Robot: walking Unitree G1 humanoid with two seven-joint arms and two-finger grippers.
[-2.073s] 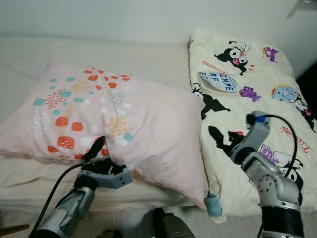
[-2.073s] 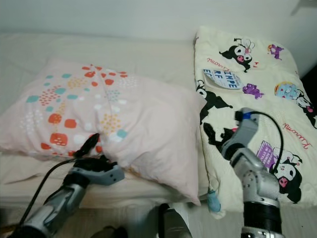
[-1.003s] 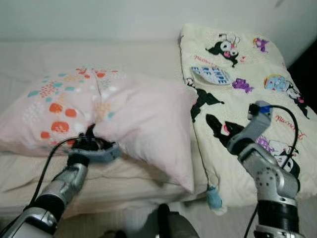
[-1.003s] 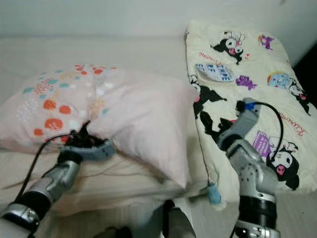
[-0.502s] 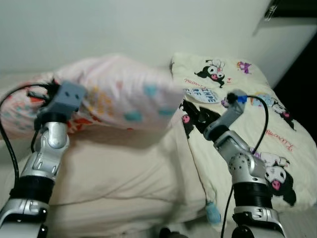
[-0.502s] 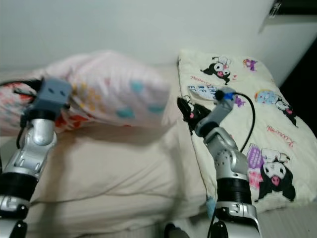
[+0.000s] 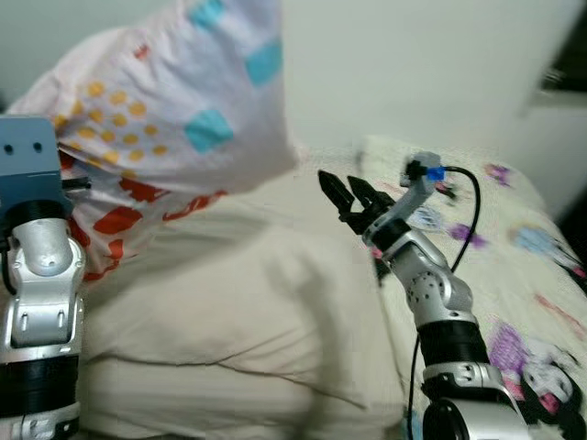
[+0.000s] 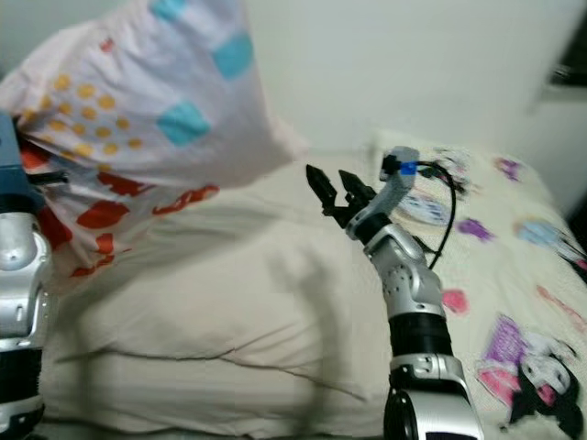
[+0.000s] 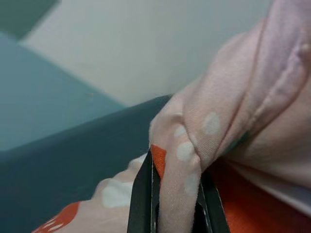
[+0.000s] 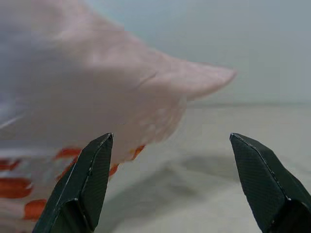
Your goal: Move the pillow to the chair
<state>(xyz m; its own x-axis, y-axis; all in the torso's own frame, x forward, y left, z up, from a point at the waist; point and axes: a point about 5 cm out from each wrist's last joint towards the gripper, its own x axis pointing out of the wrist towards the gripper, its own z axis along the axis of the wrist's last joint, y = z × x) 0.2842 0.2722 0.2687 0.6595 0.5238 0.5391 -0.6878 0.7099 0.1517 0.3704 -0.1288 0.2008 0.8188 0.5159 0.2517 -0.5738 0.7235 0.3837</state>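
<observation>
The soft pale pink pillow printed with orange, teal and yellow dots (image 7: 165,110) hung in the air, clear of the cream bed sheet (image 7: 238,321) below it. The left gripper (image 9: 170,194) had its two black fingers pinched tight on a bunched fold of the pillow's fabric near one edge, so the whole weight hung from that one pinch. The right gripper (image 8: 332,194) was held out over the bed with its fingers spread wide and empty, pointing toward the pillow's free corner (image 10: 214,77) but apart from it.

The step in hand looked like carrying the pillow off the bed toward the chair. To do it well, the left pinch would probably need to stay firm, since thin fabric can slide out of a narrow grip under a swinging load. Bringing the open right gripper under or onto the free corner would likely steady the pillow and share the load before the robot turned or walked.

The pillow's long axis ran on a slant, from the low end by the left arm up and across toward the white wall (image 7: 413,64). Its far corner pointed toward the robot's right, drooping slightly above the plain cream bed sheet (image 7: 532,266).
</observation>
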